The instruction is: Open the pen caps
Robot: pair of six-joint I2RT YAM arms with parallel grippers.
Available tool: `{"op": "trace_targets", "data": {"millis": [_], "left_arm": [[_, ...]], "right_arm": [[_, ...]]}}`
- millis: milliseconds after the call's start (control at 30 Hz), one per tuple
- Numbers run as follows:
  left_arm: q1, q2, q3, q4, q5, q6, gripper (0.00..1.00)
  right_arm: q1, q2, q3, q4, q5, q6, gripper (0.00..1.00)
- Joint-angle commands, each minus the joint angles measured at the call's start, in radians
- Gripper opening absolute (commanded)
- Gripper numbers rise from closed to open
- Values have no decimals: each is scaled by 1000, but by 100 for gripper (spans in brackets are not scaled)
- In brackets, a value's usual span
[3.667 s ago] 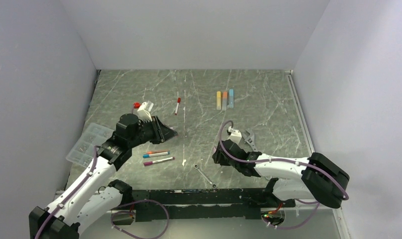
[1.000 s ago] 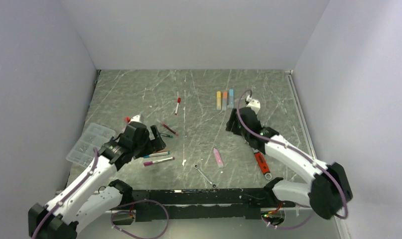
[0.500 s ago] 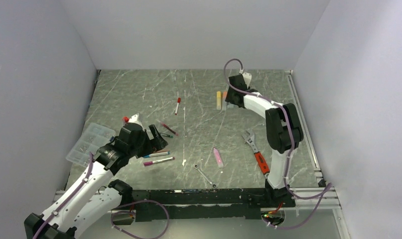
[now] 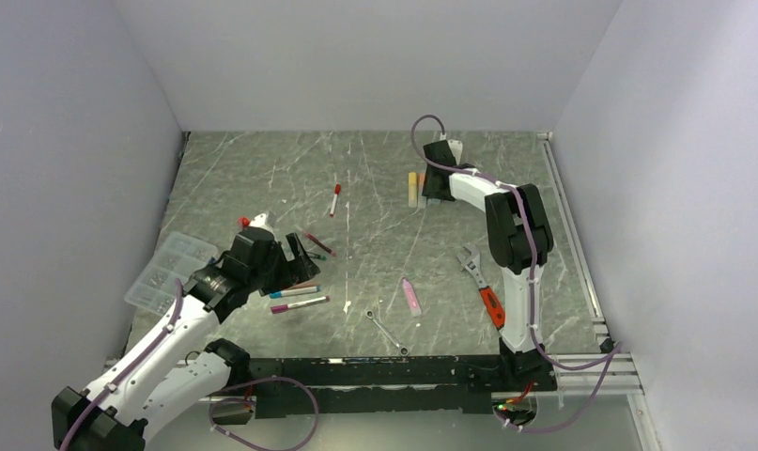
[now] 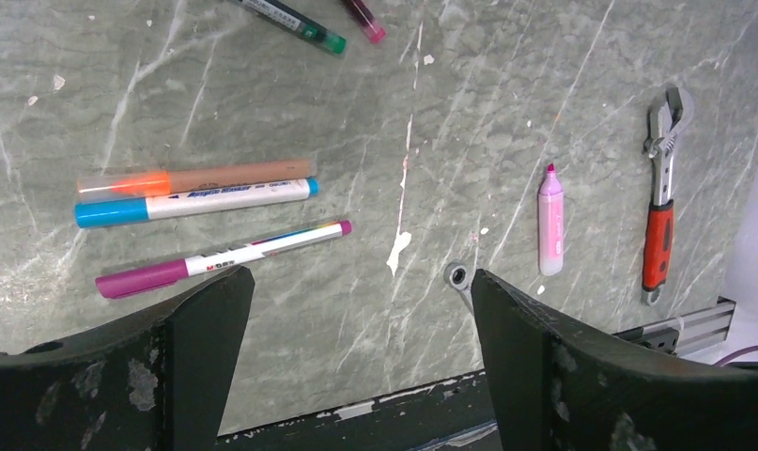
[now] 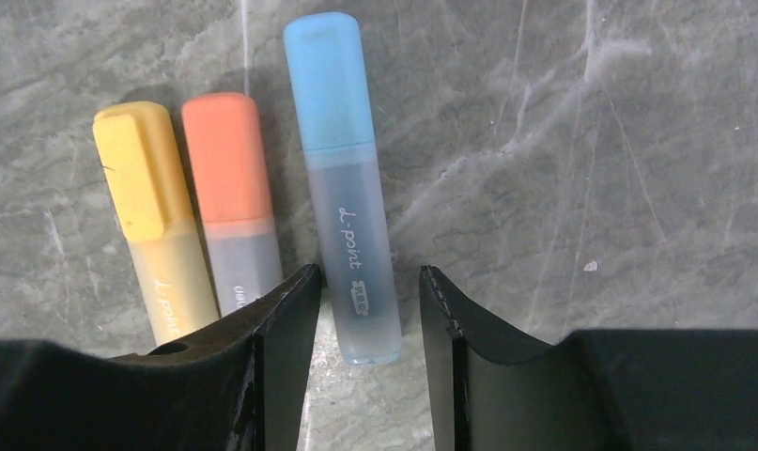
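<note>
pen caps (image 6: 326, 75) are lying at the far right; we are judging them light, stiff, slippery, best pinched across the sides. right gripper (image 6: 368, 282) is straddling the blue highlighter (image 6: 356, 235) barrel, unclenched; left gripper (image 5: 361, 282) is hanging wide, empty.

Your table (image 5: 290, 348) looks like matt grey-green stone w/ white veins. Blue cap (image 6: 328, 75), orange cap (image 6: 226, 155) & yellow cap (image 6: 140, 174): matt opaque plastic over frosted, semi-clear barrels. Wrench (image 5: 662, 178) at 3 o'clock in your left wrist view: shiny bare metal head, red plastic-looking grip. Left gripper (image 5: 361, 282) jaws: black, scuffed matt.
</note>
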Motion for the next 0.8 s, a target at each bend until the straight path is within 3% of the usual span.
{"op": "trace_targets", "data": {"millis": [0, 233, 333, 467, 500, 633, 767], "left_arm": [[-3, -19, 19, 44, 21, 11, 91], [-4, -22, 16, 43, 20, 9, 90], [-4, -23, 16, 45, 27, 4, 90], [-4, -29, 29, 34, 19, 6, 90], [-4, -31, 34, 32, 16, 8, 89], [-4, -29, 72, 15, 7, 10, 90], [-4, -13, 118, 15, -35, -21, 93]], "right_arm": [[-5, -2, 20, 5, 8, -12, 46], [-17, 29, 45, -21, -1, -25, 40], [-29, 34, 44, -23, -19, -22, 30], [-35, 1, 12, -9, -36, -21, 6], [-35, -19, 1, 2, -38, -21, 0], [-34, -173, -96, 79, -72, 7, 0], [1, -462, -339, 254, -169, 52, 0]]}}
